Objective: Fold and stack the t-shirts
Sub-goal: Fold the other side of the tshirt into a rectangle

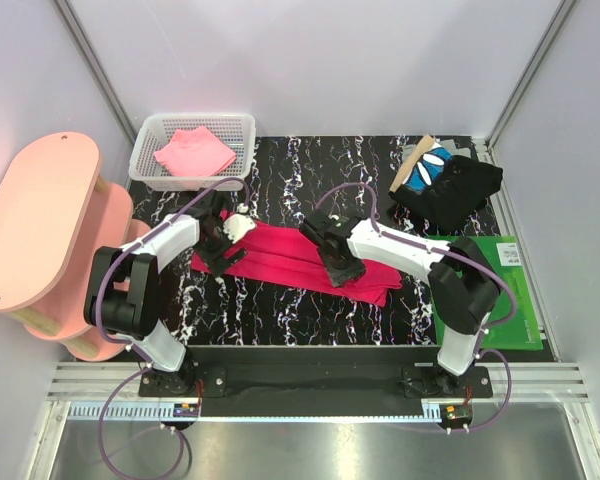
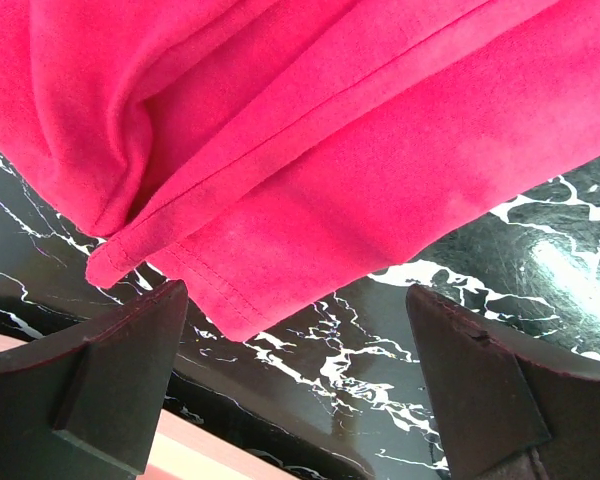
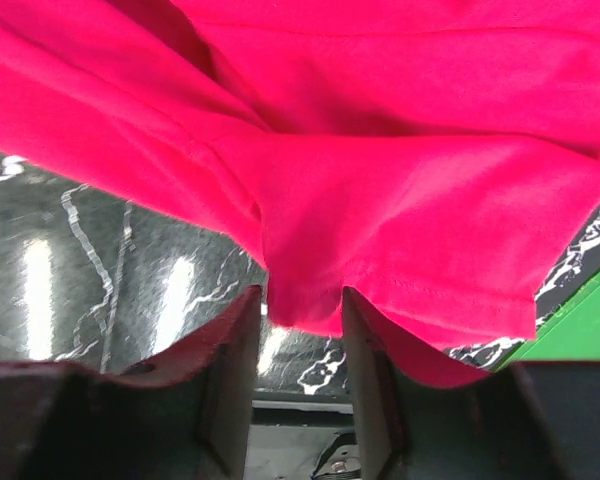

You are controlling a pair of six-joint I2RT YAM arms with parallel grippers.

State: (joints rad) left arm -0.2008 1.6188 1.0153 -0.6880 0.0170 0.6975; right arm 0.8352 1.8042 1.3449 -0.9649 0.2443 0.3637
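Observation:
A crimson-red t-shirt lies as a long folded band across the middle of the black marble table. My left gripper is at its left end. In the left wrist view that gripper stands open at the shirt's hem, with a corner of it between its fingers. My right gripper sits on the shirt's right part. In the right wrist view it is closing on a bunched fold of the red t-shirt, and cloth drapes over its right finger.
A white mesh basket at the back left holds a lighter pink shirt. Folded black and blue-with-white-marks shirts are stacked at the back right. A green mat lies at the right, a pink shelf at the left.

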